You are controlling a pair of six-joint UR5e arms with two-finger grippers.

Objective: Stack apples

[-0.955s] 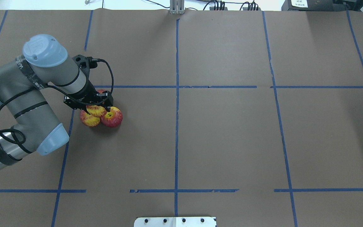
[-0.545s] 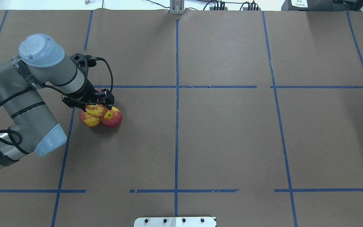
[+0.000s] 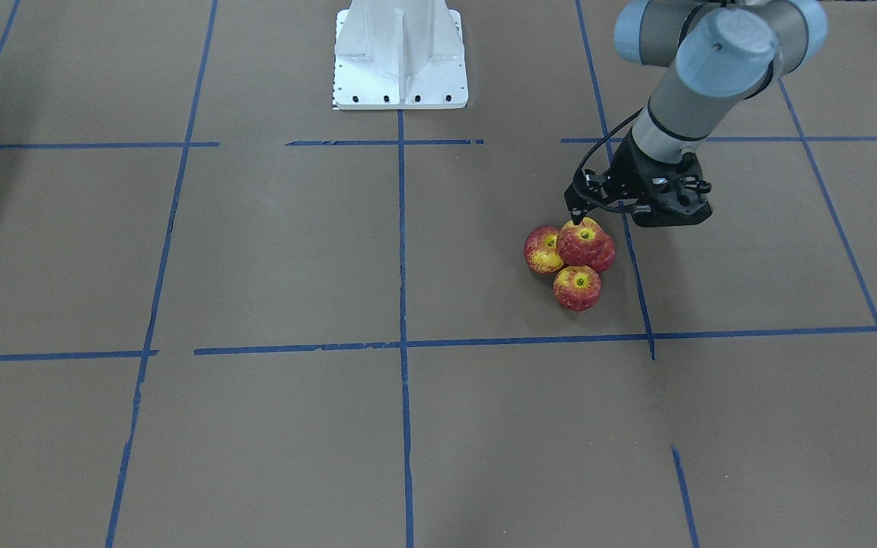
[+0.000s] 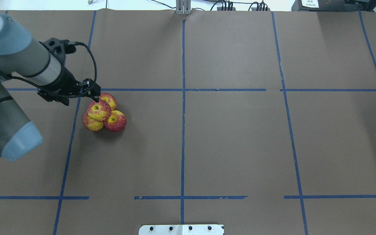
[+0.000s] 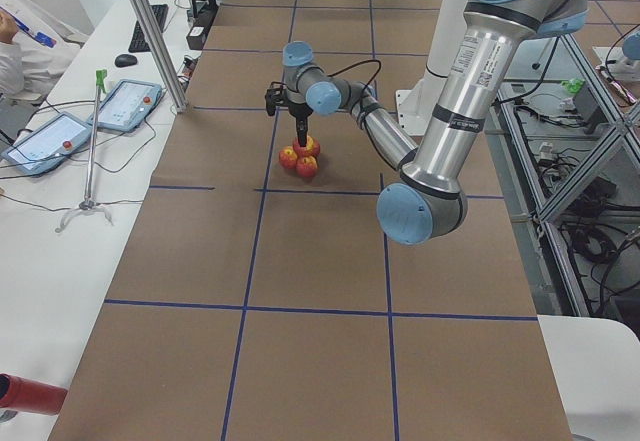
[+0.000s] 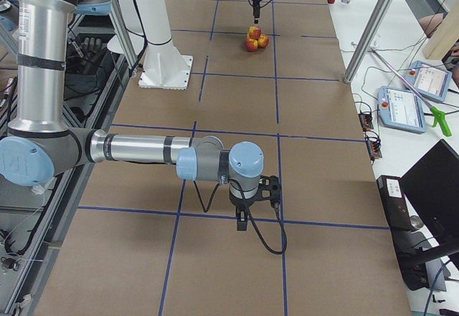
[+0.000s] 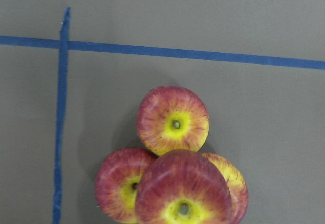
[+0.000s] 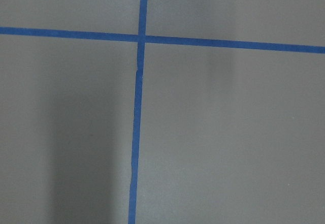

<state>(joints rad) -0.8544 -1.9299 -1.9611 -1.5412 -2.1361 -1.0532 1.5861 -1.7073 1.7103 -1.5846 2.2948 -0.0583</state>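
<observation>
The fourth apple (image 4: pixel 99 111) sat atop three apples (image 4: pixel 116 122); the left tool (image 4: pixel 81 99) hung spread and empty beside it. Stacking looked finished.

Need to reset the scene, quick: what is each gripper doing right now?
Left gripper: open, holding nothing, next to the apples.
Right gripper: cannot be told.

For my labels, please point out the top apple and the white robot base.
top apple (image 4: pixel 99 111): overhead exterior view, middle of its upper side.
white robot base (image 3: pixel 400 53): exterior front-facing view, middle of the pedestal.
</observation>
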